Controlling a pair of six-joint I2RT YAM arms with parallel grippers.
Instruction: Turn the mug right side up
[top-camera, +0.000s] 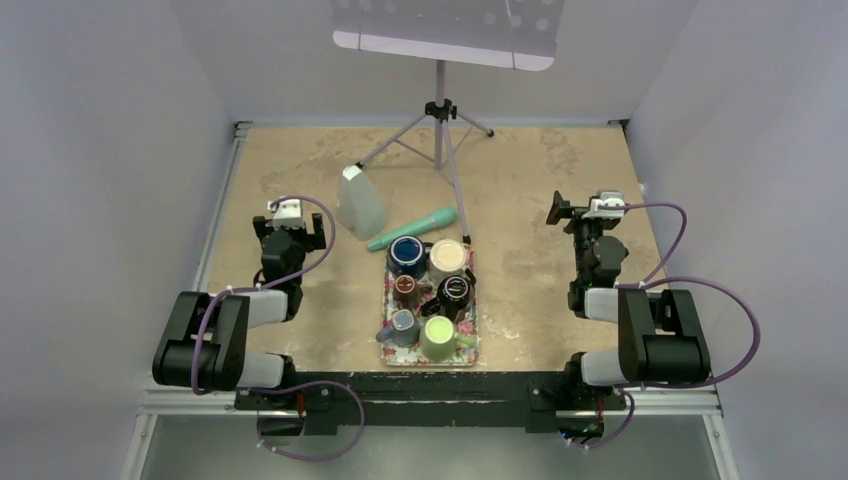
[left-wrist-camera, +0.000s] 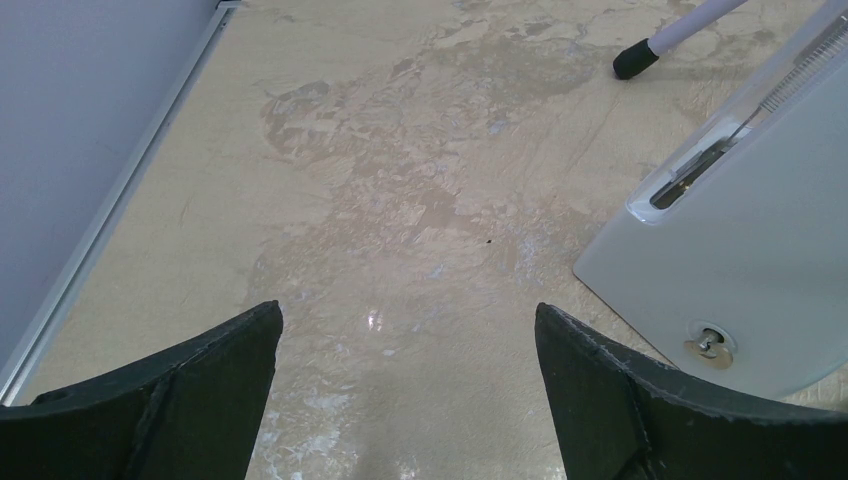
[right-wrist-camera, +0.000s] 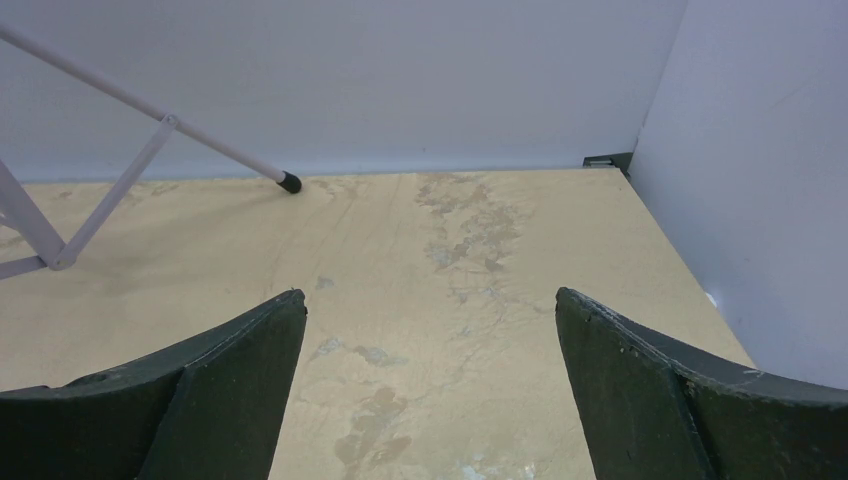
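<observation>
Several mugs stand on a floral tray (top-camera: 470, 352) at the table's middle front: a dark blue one (top-camera: 408, 255), a cream one (top-camera: 447, 258), a small brown one (top-camera: 404, 289), a black one (top-camera: 455, 291), a grey-blue one (top-camera: 402, 326) and a green one (top-camera: 438, 337). The green mug shows a flat closed top; I cannot tell for sure which mugs are inverted. My left gripper (top-camera: 290, 228) (left-wrist-camera: 408, 320) is open and empty over bare table, left of the tray. My right gripper (top-camera: 585, 215) (right-wrist-camera: 430, 300) is open and empty, right of the tray. No mug shows in either wrist view.
A translucent white container (top-camera: 360, 203) (left-wrist-camera: 740, 250) stands behind the tray, close to the left gripper's right. A teal stick-shaped object (top-camera: 412, 228) lies beside it. A tripod stand (top-camera: 440, 130) rises at the back, with feet on the table (left-wrist-camera: 635, 60) (right-wrist-camera: 290, 183). Walls enclose the table.
</observation>
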